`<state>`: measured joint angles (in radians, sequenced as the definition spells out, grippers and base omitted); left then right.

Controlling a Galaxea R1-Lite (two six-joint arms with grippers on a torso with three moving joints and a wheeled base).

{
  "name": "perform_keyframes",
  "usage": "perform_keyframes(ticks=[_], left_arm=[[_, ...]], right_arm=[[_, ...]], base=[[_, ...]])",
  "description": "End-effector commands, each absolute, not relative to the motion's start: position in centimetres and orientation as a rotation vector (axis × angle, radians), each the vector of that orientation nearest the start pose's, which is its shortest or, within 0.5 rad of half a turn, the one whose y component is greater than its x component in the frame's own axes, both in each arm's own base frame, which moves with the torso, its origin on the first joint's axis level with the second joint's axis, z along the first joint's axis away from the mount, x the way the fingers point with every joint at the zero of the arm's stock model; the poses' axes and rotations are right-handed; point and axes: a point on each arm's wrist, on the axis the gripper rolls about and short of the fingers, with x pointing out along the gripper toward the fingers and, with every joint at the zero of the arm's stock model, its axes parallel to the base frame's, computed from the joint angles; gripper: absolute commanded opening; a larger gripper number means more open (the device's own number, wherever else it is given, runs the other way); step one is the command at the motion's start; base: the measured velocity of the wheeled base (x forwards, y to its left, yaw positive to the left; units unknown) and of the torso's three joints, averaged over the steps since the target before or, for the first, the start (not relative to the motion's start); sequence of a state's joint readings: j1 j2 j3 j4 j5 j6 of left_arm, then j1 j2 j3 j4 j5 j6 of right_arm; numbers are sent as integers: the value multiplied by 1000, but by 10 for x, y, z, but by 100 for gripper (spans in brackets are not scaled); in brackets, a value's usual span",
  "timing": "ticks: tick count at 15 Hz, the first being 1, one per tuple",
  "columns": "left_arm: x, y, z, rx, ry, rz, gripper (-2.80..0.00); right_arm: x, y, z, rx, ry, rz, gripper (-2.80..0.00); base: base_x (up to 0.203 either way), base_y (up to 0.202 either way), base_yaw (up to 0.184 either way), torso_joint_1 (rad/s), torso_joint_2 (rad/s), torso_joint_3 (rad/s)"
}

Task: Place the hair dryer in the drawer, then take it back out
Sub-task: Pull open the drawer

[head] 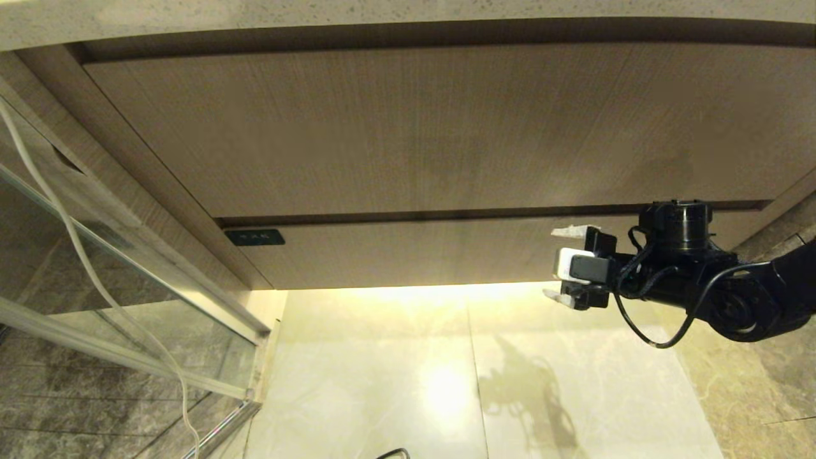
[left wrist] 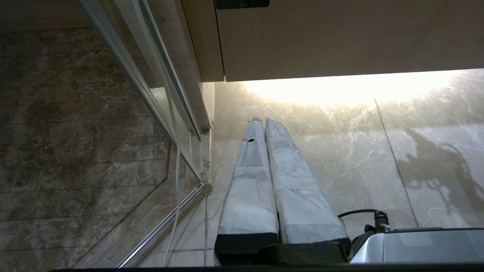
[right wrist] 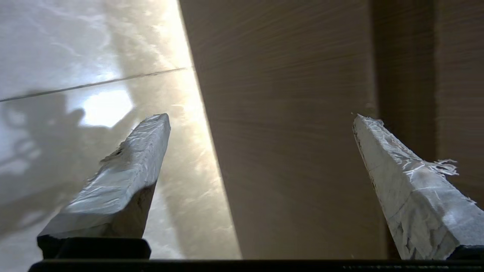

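The drawer is the low wood-grain front with a small black label, and it stands closed under the vanity. My right gripper hovers open just in front of the drawer's right end, one finger above the other, spanning the front's height. In the right wrist view the right gripper has nothing between its taped fingers, and the drawer front fills the gap behind them. The left gripper hangs shut over the floor, below the drawer's left end. The hair dryer is out of view.
A taller wood-grain panel sits above the drawer, under a stone counter edge. At the left a glass partition with a metal rail runs along, and a white cord hangs there. Lit marble floor lies below.
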<state>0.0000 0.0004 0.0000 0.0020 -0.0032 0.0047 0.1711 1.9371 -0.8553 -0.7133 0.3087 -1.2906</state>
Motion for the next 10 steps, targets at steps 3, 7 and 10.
perform_keyframes(ticks=[3,7,10], left_arm=[[-23,0,75,5,6,-3,-280],[-23,0,75,5,6,-3,-280],[-23,0,75,5,5,-3,-280]], right_arm=[[362,69,128,-1246,-77,583,0],[373,70,125,-1248,-95,566,0],[383,71,119,-1246,-91,561,0]], base=[[0,0,0,0,0,0],[0,0,0,0,0,0],[0,0,0,0,0,0]])
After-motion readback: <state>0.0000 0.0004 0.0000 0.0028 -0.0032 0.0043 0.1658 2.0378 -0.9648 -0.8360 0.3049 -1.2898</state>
